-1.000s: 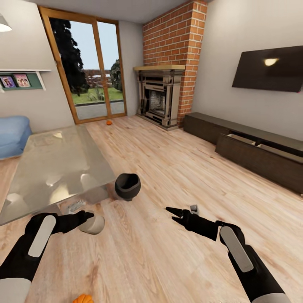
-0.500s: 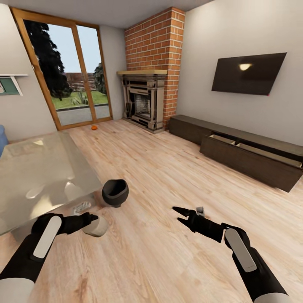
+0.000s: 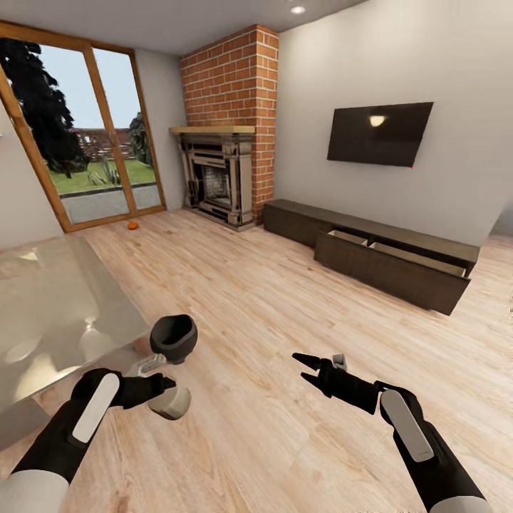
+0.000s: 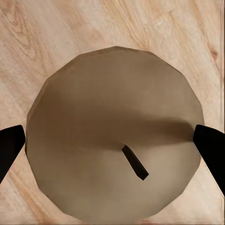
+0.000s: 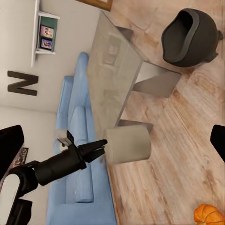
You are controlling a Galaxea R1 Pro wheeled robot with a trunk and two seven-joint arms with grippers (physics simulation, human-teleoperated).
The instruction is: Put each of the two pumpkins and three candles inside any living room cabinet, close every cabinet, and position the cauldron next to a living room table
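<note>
Candle [image 3: 169, 402] is held tilted above the wood floor [image 3: 271, 299] just off the near corner of the glass desk [image 3: 50, 313], w/ the left gripper [image 3: 165, 388] around it: in the left wrist view the two dark fingertips [image 4: 10, 147] flank the tan top [image 4: 115, 131] on opposite sides, holding it. Cauldron [image 3: 173, 337] stands on the floor just beyond the candle, right beside the desk's corner edge. Open floor runs wide from the arms to the low dark cabinet [image 3: 377, 260] along the far wall under the TV [image 3: 379, 134]; two of its drawers stand pulled out, pale insides showing. A pumpkin [image 3: 132, 225] lies far off by the glass door [image 3: 78, 157], left of the brick fireplace [image 3: 221, 178]; another pumpkin [image 5: 208, 214] shows in the right wrist view, on the floor near the candle. Vs. 0.5 s ago the whole head view has swung rightward, so desk, cauldron and door sit further left in frame and more of the cabinet's right end shows; the candle has moved along with the left gripper, other things don't seem moved. Left arm reaches forward low, forearm angled in toward the candle. Right gripper [image 3: 305, 366] hovers over bare floor, arm stretched forward, jaws parted and holding nothing.
</note>
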